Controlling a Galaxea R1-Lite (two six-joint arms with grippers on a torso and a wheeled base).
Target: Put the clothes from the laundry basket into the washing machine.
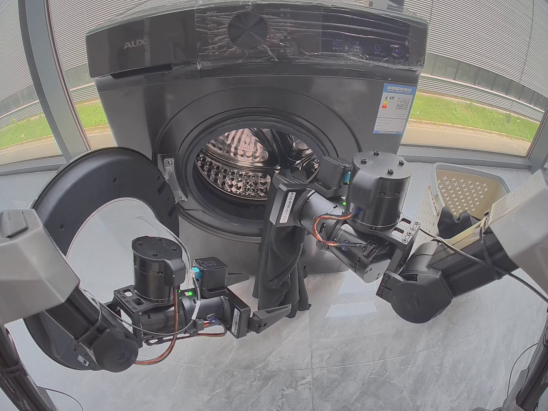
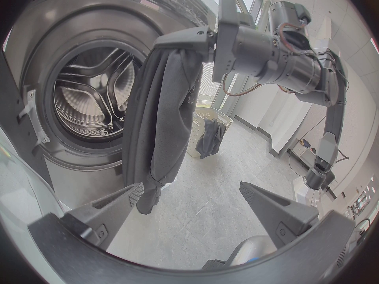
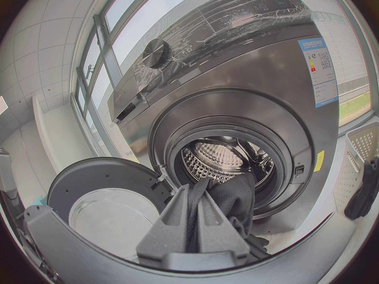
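Black garment (image 1: 282, 264): a long dark piece of clothing that hangs limp in front of the drum mouth, at about 5 o'clock of the opening. Its lower end reaches almost to the floor, and it is not yet inside.
Right gripper (image 3: 193, 194): closed tight on the garment's top edge and held level with the lower rim of the opening. I judge this height is meant to let the cloth be carried in over the sill.
Left gripper (image 2: 189, 190): jaws spread wide, holding nothing, low at the garment's 7 o'clock. One fingertip is just beside the dangling end; I cannot tell whether it touches. It looks placed to gather the tail.
Drum (image 1: 240, 166): shiny ribbed steel, with no clothing visible inside.
Door (image 1: 97, 184): swung fully open to 9 o'clock of the washing machine (image 1: 142, 104), which leaves the opening free for both arms.
Laundry basket (image 1: 468, 189): pale perforated plastic on the floor at 3 o'clock of the machine.
Second dark garment (image 1: 451, 221): draped over the basket's rim, waiting.
Risk: the trailing length may catch on the door seal or slide back out unless it is lifted.
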